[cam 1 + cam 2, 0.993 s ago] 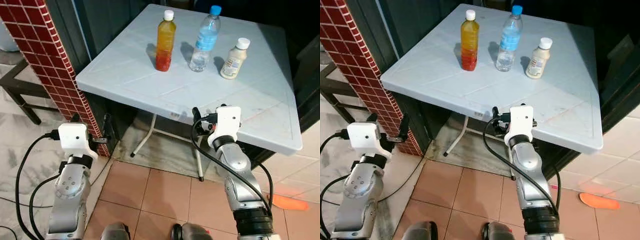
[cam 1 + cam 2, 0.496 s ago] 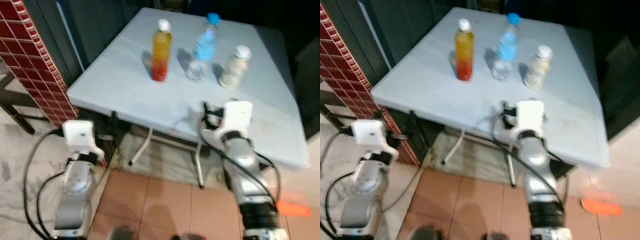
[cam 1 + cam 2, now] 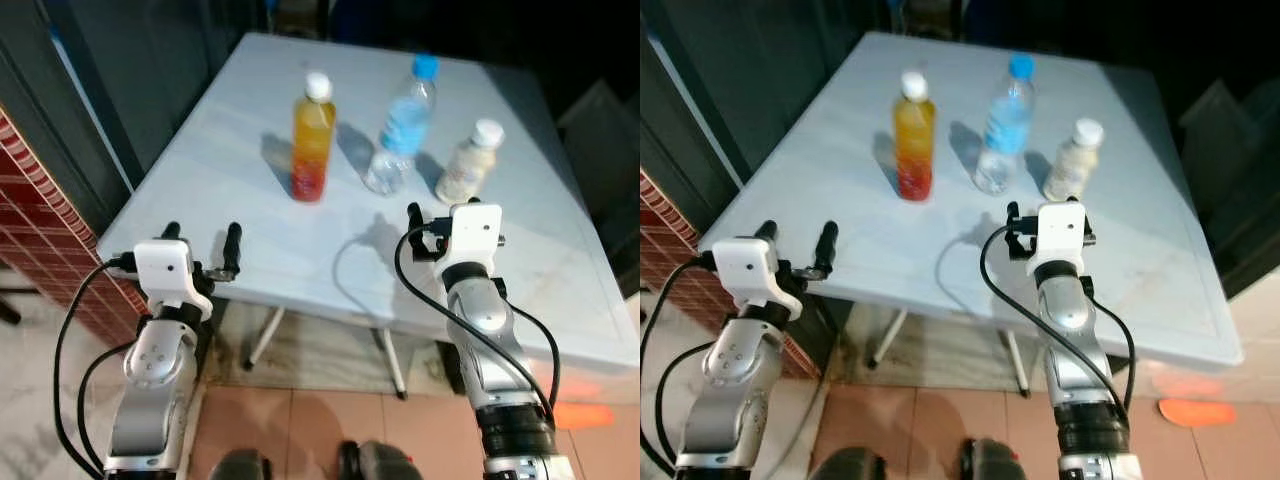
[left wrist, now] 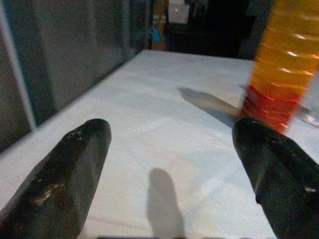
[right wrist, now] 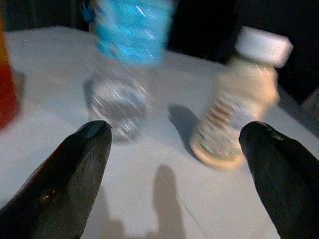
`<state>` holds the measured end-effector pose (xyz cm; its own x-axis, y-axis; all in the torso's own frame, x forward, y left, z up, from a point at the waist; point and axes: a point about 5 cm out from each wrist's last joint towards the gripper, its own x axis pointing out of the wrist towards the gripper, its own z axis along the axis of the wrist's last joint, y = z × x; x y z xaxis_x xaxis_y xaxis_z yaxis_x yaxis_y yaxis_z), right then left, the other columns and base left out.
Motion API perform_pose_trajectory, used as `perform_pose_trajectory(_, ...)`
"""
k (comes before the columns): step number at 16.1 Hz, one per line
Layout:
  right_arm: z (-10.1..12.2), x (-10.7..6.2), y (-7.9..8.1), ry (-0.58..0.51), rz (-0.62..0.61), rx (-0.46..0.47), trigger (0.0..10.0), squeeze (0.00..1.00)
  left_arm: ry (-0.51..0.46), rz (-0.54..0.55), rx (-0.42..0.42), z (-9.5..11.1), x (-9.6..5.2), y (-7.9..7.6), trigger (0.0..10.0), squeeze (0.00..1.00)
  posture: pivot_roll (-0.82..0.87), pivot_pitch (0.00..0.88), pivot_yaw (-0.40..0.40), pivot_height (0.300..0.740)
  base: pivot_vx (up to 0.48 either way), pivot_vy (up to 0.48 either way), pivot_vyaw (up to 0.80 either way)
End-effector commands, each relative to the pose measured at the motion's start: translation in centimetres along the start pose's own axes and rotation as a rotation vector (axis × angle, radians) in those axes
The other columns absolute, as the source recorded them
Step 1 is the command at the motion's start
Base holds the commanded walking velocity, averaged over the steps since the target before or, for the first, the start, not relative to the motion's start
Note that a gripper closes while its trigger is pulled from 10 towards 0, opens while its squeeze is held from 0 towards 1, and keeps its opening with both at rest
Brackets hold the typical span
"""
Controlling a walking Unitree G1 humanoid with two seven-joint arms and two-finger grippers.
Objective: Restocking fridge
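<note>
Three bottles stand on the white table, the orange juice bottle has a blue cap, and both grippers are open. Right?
Not quite: the orange juice bottle has a white cap, as the left eye view shows. Three bottles do stand on the white table, with left gripper and right gripper open.

A pale grey folding table (image 3: 250, 190) bears three upright bottles in a row; an orange juice bottle (image 3: 311, 137) at the robot's left; a clear water bottle (image 3: 402, 125) in the middle; a small cream drink bottle (image 3: 469, 162) at the right.

A pale table (image 3: 240, 130) stands on terracotta floor tiles (image 3: 290, 430) beside a red-tiled pillar (image 3: 45, 230).
</note>
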<state>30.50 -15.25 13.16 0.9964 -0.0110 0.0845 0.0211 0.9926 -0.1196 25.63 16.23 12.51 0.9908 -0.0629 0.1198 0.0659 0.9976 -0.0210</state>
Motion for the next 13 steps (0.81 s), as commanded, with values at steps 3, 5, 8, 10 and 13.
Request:
perform_pose_trajectory(3,0.1,-0.2,0.8,-0.008,0.017,0.001,10.0,0.0,0.015,0.027,0.017,-0.1,-0.4,0.9,10.0,0.0,0.06,0.119,-0.014,0.74,0.0,0.0,0.0)
perform_pose_trajectory(5,0.2,-0.2,0.8,-0.017,0.021,-0.011,10.0,0.0,0.018,0.029,0.023,-0.1,-0.4,0.9,10.0,0.0,0.05,0.121,-0.011,0.74,0.0,0.0,0.0)
perform_pose_trajectory(8,0.6,0.1,0.8,-0.04,0.023,-0.025,10.0,0.0,0.02,0.026,0.027,-0.1,-0.4,0.9,10.0,0.0,0.05,0.123,-0.011,0.74,0.0,0.0,0.0)
perform_pose_trajectory(10,0.9,0.5,0.9,-0.059,0.042,-0.031,10.0,0.0,0.02,0.026,0.029,-0.1,-0.4,0.9,10.0,0.0,0.05,0.124,-0.011,0.74,0.0,0.0,0.0)
perform_pose_trajectory(13,2.3,1.6,1.4,-0.124,0.115,-0.044,10.0,0.0,0.013,0.02,0.032,0.0,-0.3,0.8,10.0,0.0,0.06,0.129,-0.014,0.74,0.0,0.0,0.0)
